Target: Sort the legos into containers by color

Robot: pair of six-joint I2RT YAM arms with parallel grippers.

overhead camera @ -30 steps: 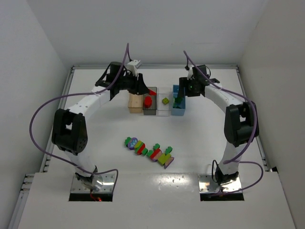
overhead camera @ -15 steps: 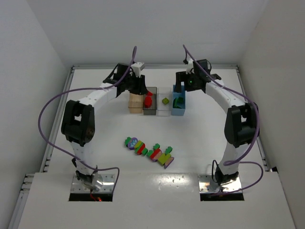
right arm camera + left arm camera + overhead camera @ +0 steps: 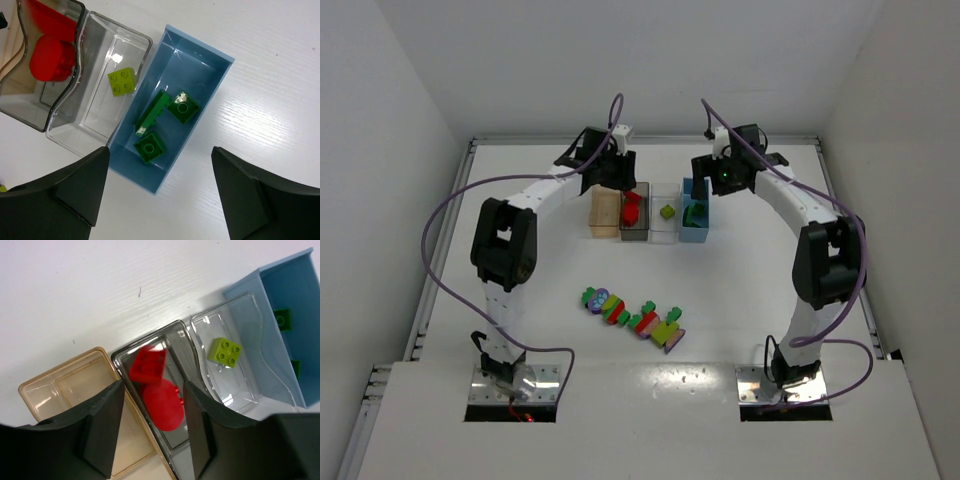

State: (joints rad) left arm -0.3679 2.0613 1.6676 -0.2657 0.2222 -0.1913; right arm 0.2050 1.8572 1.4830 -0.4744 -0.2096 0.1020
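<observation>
Four containers stand in a row at the back: tan (image 3: 604, 213), dark grey (image 3: 635, 230), clear (image 3: 664, 230), light blue (image 3: 695, 234). My left gripper (image 3: 152, 415) hangs open over the dark grey bin (image 3: 175, 352). Nothing is gripped. A square red lego (image 3: 148, 363), blurred, and a rounded red one (image 3: 162, 404) are in that bin below the jaws. My right gripper (image 3: 160, 190) stands wide open and empty above the light blue bin (image 3: 200, 67), which holds three green legos (image 3: 183, 106). A lime lego (image 3: 121, 81) lies in the clear bin (image 3: 95, 117).
A joined row of mixed legos (image 3: 632, 317), green, red, lime and purple, lies on the white table between the two arm bases. The tan bin (image 3: 60, 390) holds nothing. White walls enclose the table on the left, back and right.
My left gripper has shifted right over the dark grey bin and its jaws have parted, letting a red lego fall in. My right gripper has opened wider above the light blue bin.
</observation>
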